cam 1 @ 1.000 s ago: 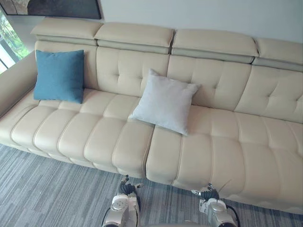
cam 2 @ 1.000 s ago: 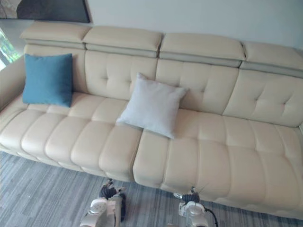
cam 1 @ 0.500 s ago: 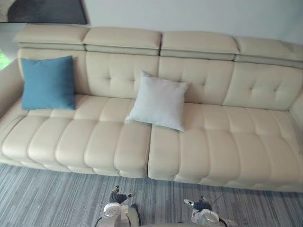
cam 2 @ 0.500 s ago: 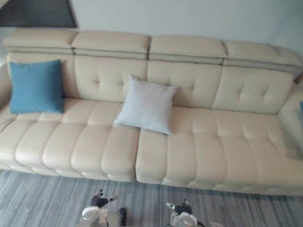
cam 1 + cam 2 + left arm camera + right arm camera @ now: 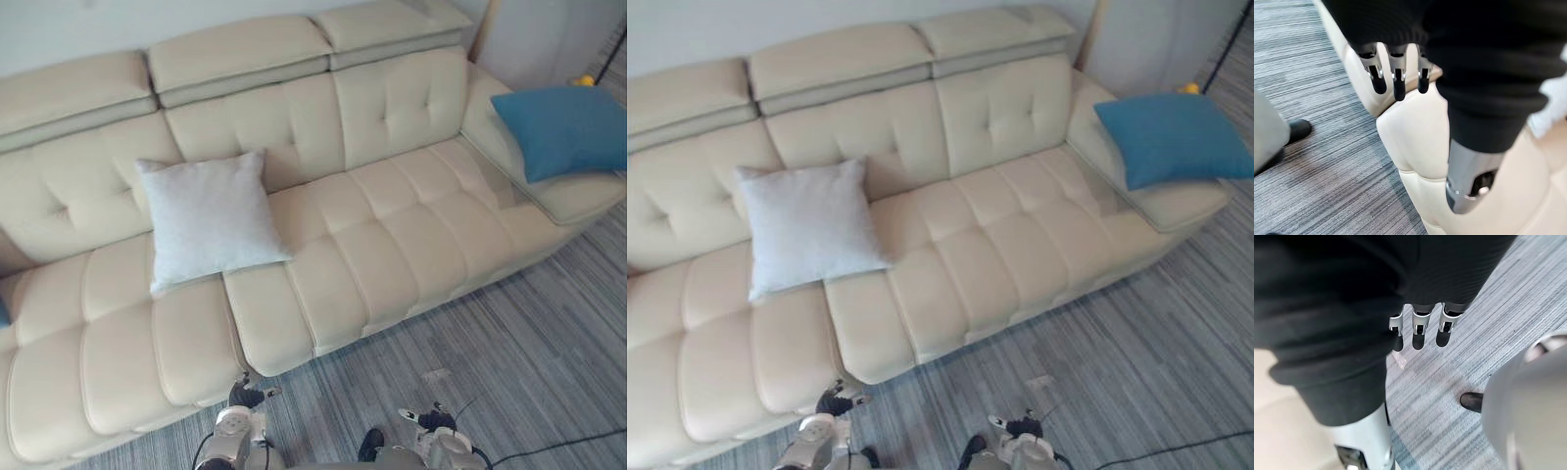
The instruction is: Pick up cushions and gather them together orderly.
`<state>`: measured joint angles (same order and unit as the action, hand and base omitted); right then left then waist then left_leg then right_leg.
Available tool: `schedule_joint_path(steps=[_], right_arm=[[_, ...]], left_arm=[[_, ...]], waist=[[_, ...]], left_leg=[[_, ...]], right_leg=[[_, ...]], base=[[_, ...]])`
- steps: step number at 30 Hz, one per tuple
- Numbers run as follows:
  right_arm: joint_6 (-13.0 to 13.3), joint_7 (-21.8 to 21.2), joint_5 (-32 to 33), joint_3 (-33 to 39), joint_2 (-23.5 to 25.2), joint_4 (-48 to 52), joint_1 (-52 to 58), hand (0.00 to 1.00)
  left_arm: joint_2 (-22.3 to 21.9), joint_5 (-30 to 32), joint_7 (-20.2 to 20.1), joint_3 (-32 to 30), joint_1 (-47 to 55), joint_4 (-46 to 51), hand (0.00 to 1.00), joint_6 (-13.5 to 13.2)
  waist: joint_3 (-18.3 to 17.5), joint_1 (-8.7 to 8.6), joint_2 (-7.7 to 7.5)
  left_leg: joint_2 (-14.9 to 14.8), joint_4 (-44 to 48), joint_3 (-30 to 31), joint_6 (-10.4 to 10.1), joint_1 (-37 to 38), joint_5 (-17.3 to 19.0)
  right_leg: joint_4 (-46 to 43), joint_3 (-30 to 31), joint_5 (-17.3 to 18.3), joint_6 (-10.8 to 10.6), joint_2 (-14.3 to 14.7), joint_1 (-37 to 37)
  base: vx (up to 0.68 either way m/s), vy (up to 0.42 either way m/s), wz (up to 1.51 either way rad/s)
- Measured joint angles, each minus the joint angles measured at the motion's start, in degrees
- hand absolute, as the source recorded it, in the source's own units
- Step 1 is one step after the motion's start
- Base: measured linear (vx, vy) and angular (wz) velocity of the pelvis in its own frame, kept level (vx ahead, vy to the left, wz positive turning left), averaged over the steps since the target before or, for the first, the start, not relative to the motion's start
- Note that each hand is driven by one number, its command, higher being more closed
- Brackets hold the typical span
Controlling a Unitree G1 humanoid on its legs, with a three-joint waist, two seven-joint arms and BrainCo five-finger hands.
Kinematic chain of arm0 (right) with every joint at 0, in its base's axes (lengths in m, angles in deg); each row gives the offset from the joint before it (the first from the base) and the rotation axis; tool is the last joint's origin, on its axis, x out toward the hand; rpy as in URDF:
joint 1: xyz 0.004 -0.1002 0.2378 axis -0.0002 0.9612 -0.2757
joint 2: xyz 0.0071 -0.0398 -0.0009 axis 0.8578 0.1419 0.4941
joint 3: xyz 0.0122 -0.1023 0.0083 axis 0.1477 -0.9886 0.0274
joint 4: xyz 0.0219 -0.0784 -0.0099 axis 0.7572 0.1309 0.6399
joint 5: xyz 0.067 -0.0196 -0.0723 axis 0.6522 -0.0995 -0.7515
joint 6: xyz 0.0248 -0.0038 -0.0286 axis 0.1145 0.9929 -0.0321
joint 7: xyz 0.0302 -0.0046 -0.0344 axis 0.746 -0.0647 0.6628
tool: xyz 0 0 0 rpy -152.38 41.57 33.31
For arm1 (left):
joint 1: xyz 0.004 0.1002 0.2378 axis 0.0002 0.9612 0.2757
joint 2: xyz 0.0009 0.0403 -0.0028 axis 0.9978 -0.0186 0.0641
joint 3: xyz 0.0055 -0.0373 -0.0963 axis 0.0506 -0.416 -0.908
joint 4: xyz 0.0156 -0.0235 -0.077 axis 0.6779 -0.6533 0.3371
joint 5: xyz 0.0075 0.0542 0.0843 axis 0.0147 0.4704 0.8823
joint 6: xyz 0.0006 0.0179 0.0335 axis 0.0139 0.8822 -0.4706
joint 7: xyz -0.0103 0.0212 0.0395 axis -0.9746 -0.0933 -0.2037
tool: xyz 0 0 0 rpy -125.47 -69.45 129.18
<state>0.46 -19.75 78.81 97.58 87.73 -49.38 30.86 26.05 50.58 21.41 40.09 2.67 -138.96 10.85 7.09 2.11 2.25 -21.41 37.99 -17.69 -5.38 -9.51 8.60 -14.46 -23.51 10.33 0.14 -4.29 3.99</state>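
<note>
Left eye view first: the pale grey cushion (image 5: 209, 220), square and soft under a fine woven cover, leans tilted against the sofa's backrest. Its lower edge rests on the seat, just above the gap between two seat sections. Well apart from it, a blue cushion (image 5: 563, 127) of the same square shape and a slightly coarser weave lies flat on the broad armrest at the sofa's right end.

The sofa (image 5: 392, 245) is smooth cream leather. Its seat is padded into plump ribs, its back is pulled into buttoned tufts, and flat headrest pads run along the top. In front of it the floor is grey carpet (image 5: 519, 333) with fine stripes.

Both hands sit low, in front of the sofa. In the left wrist view the left hand (image 5: 1399, 81) hangs with its silver, dark-tipped fingers straight and loose, close to the rounded front edge of the leather seat without touching it. In the right wrist view the right hand (image 5: 1419, 330) has its fingers just as straight and relaxed, above the striped carpet.
</note>
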Motion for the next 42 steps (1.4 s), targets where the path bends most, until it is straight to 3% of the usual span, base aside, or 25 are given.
schedule_joint_path(steps=[1, 3, 5, 8, 9, 10, 13, 14, 15, 16, 19, 20, 23, 25, 26, 27, 28, 30, 31, 32, 34, 36, 39, 41, 42], right_arm=[[0.1, 0.9, 0.7, -0.2, 0.4, 0.5, -0.2, 0.00], [0.1, 1.8, 1.4, -0.1, 0.8, 2.1, 0.1, 0.00], [0.1, 2.2, 2.3, -0.2, 1.0, 2.5, -0.7, 0.00], [0.2, 2.7, 2.3, -0.4, 1.3, 2.6, -1.4, 0.00], [0.2, 3.2, 2.1, 0.0, 1.5, 2.6, -1.8, 0.00], [0.0, 3.3, 2.1, -0.1, 2.8, 2.6, -1.8, 0.00], [0.0, 2.8, 1.9, -0.6, 5.3, 5.4, 0.0, 0.00], [0.0, 2.7, 1.8, -0.6, 5.3, 5.7, 0.0, 0.00], [0.0, 2.4, 0.8, -0.5, 5.2, 6.7, 0.3, 0.00], [-0.1, 1.9, 0.0, -0.6, 5.3, 6.5, 0.0, 0.00], [-0.5, 1.1, -0.4, -0.5, 5.3, 4.9, -0.2, 0.00], [-0.5, 1.0, -0.5, -0.4, 5.3, 4.2, -0.4, 0.00], [-0.5, 0.8, -2.1, -0.3, 4.3, 0.8, -2.7, 0.00], [-0.7, 0.8, -2.7, -0.7, 1.7, -2.7, -3.2, 0.00], [-0.7, 0.8, -2.6, -0.8, 1.3, -3.0, -3.0, 0.00], [-0.6, 0.7, -2.6, -0.9, 0.0, -2.9, -3.0, 0.00], [-0.6, 0.8, -2.6, -1.4, -1.9, -3.6, -2.7, 0.00], [-0.7, 0.9, -2.6, -2.4, -4.7, -5.7, -3.3, 0.00], [-0.7, 1.0, -2.6, -2.5, -4.9, -5.8, -3.4, 0.00], [-0.8, 1.1, -2.5, -3.3, -5.3, -7.1, -3.2, 0.00], [-1.1, 1.5, -2.4, -4.0, -5.2, -7.6, -3.3, 0.00], [-1.2, 1.8, -2.2, -4.4, -5.0, -7.6, -3.9, 0.00], [-1.2, 2.1, -2.3, -4.3, -5.1, -6.6, -6.0, 0.00], [-1.1, 2.1, -2.4, -4.3, -5.1, -6.7, -7.8, 0.00], [-1.0, 2.1, -2.4, -4.3, -5.0, -6.6, -8.0, 0.00]], left_arm=[[0.3, 0.7, 0.0, 0.0, 1.4, 0.4, 0.00, 0.1], [0.1, 0.7, -0.1, 0.1, 1.9, 1.8, 0.00, 0.4], [-0.1, 0.7, -0.1, 0.1, 1.6, 3.2, 0.00, 0.4], [-0.8, 0.4, 0.0, -0.1, 1.7, 3.9, 0.00, 0.4], [-1.0, 0.4, -0.1, 0.1, 2.0, 3.8, 0.00, 0.6], [-1.0, -0.5, -0.3, -0.4, 2.4, 3.7, 0.00, 0.6], [-0.2, -0.4, -0.3, -0.3, 2.3, 3.6, 0.00, 0.7], [0.0, -0.4, -0.3, -0.1, 2.3, 3.6, 0.00, 0.7], [-0.1, -0.4, -0.3, 0.2, 1.9, 3.6, 0.00, 0.8], [0.1, -0.4, -0.2, 0.6, 1.6, 3.7, 0.00, 0.8], [0.4, -0.4, 0.2, 0.6, 1.5, 2.7, 0.00, 0.8], [0.5, -0.4, 0.2, 0.6, 1.8, 2.4, 0.00, 0.8], [1.8, -0.9, 0.2, 0.5, 4.0, 1.2, 0.00, 1.1], [2.8, -0.5, 0.2, 0.9, 4.3, 0.9, 0.00, 1.1], [3.1, -0.4, 0.2, 0.9, 4.3, 0.6, 0.00, 1.1], [3.1, 0.0, 0.2, 1.0, 4.1, -0.4, 0.00, 1.2], [2.5, 0.8, 0.2, 1.3, 4.9, -2.1, 0.00, 1.1], [1.9, 0.8, 0.1, 1.3, 4.2, -2.1, 0.00, 1.1], [1.9, 0.8, 0.1, 1.3, 4.1, -2.2, 0.00, 1.2], [2.3, 0.7, 0.2, 1.2, 4.2, -2.1, 0.00, 1.1], [3.1, 0.7, 0.2, 1.6, 4.0, -1.4, 0.00, 1.1], [3.4, 0.7, 0.2, 2.2, 4.2, 0.2, 0.00, 1.1], [3.2, 0.7, 0.2, 2.1, 3.7, 1.2, 0.00, 1.1], [3.1, 0.7, 0.2, 1.8, 3.7, 1.2, 0.00, 0.9], [3.0, 0.7, 0.2, 1.6, 3.6, 1.2, 0.00, 0.9]], waist=[[1.1, 1.04, -0.51], [1.4, 1.48, -0.92], [2.0, 2.21, -1.65], [1.8, 4.59, -1.47], [1.3, 5.24, -1.05], [1.2, 6.13, -1.38], [-0.5, 6.68, -5.60], [-0.5, 6.62, -5.95], [-0.3, 5.92, -6.19], [0.1, 5.47, -5.87], [1.4, 4.66, -3.88], [1.3, 4.64, -3.93], [1.3, 4.19, -3.89], [1.2, 3.78, -4.28], [0.8, 3.65, -4.68], [0.3, 3.63, -3.49], [-1.7, 3.78, -0.22], [-1.5, 3.25, 2.28], [-1.1, 3.25, 2.66], [-0.1, 3.45, 2.75], [1.3, 3.48, 2.04], [1.9, 3.99, 1.12], [2.6, 4.34, 1.33], [2.8, 4.70, 1.20], [3.3, 5.74, 1.41]], left_leg=[[-1.2, 13.5, 7.9, 6.4, -6.3, -5.3], [1.9, 18.5, 12.7, 3.5, -10.8, 0.4], [10.0, 14.3, 17.4, 2.1, -15.4, 6.3], [17.6, 4.2, 24.4, 1.2, -16.5, 7.3], [21.0, -4.8, 30.7, 1.1, -14.5, 5.5], [20.7, -5.5, 29.5, 1.0, -12.8, 3.6], [20.3, -6.0, 20.6, 3.5, -7.7, 8.4], [20.4, -6.4, 19.5, 3.9, -6.7, 8.7], [20.9, -8.2, 17.2, 4.9, -3.1, 9.3], [20.5, -9.9, 16.0, 5.2, -0.1, 9.4], [17.3, -14.4, 14.5, 4.7, 6.4, 9.6], [17.0, -15.0, 14.1, 4.5, 7.3, 9.7], [13.6, -16.5, 10.6, 1.3, 10.9, 11.7], [12.2, -17.5, 9.2, -2.0, 13.9, 14.3], [12.0, -17.5, 9.5, -2.6, 14.7, 15.1], [10.1, -17.4, 9.7, -2.9, 16.1, 16.0], [6.9, -14.2, 13.2, -1.8, 15.5, 15.5], [5.6, 5.3, 22.2, 5.3, 5.4, 8.2], [5.5, 9.0, 23.4, 6.4, 3.7, 5.1], [5.4, 19.3, 25.1, 6.5, -0.8, 2.2], [8.6, 24.6, 26.3, 4.4, -3.6, 5.8], [13.0, 19.9, 24.8, 2.2, -6.6, 8.4], [17.7, 1.6, 20.1, 2.1, -9.0, 9.3], [20.5, -12.1, 19.4, 2.6, -9.7, 5.8], [20.9, -17.0, 19.2, 3.2, -9.0, -0.6]], right_leg=[[-1.5, 3.6, 2.7, 1.4, 1.4, -1.4], [-2.1, 5.7, 4.4, 2.2, 1.7, -1.7], [-1.8, 9.3, 5.3, 2.4, 1.8, -2.0], [-1.3, 14.8, 5.5, 1.9, 2.9, -2.2], [-2.0, 18.0, 6.4, 0.4, 3.7, -2.2], [-4.3, 22.0, 8.3, -0.7, 4.1, -2.1], [-13.2, 23.8, 9.6, -3.1, 0.5, 0.0], [-15.7, 23.6, 9.6, -3.6, -0.1, 1.1], [-26.5, 21.7, 7.6, -7.7, -2.8, 5.5], [-34.8, 19.2, 6.8, -9.3, -4.3, 8.9], [-36.0, 10.3, 7.0, -5.3, -6.6, 11.5], [-34.7, 9.6, 7.0, -5.3, -6.9, 11.6], [-23.0, 3.3, 5.4, -3.8, -10.6, 14.1], [-15.7, 0.8, -0.6, -1.7, -12.8, 14.2], [-15.3, 1.1, -3.3, -1.9, -12.5, 14.2], [-17.3, 1.4, -2.2, -1.5, -10.4, 14.2], [-17.3, 0.7, 0.9, -0.1, -6.3, 13.9], [-14.6, 0.3, 2.3, 1.6, -1.6, 12.0], [-13.6, 0.4, 2.4, 2.0, -0.8, 11.0], [-10.7, 1.1, 2.7, 4.4, 1.7, 7.5], [-7.7, 2.4, 2.8, 5.3, 3.2, 2.6], [-3.2, 4.6, 2.2, 5.0, 4.3, -2.1], [1.8, 9.2, 1.9, 4.6, 5.6, -5.6], [4.5, 13.1, 1.6, 4.1, 5.9, -6.7], [6.2, 16.1, 1.5, 3.8, 6.2, -7.9]], base=[[0.07, -0.065, -0.78], [0.19, -0.021, -0.74], [0.24, 0.003, -0.79], [0.27, 0.097, -1.23], [0.36, 0.191, -1.58], [0.36, 0.208, -1.54], [0.45, 0.174, -1.33], [0.35, 0.165, -1.04], [0.32, 0.131, -0.71], [0.38, 0.139, -0.59], [0.24, -0.003, -0.20], [0.26, -0.124, -0.37], [0.18, -0.226, -0.51], [0.21, -0.320, -0.42], [0.28, -0.338, -0.35], [0.33, -0.292, -0.41], [0.49, -0.446, -0.61], [0.43, -0.425, -0.50], [0.39, -0.327, -0.40], [0.43, -0.247, -0.49], [0.40, -0.206, -0.49], [0.44, -0.173, -0.68], [0.40, -0.044, -0.79], [0.38, 0.073, -1.02], [0.40, 0.116, -1.19]])
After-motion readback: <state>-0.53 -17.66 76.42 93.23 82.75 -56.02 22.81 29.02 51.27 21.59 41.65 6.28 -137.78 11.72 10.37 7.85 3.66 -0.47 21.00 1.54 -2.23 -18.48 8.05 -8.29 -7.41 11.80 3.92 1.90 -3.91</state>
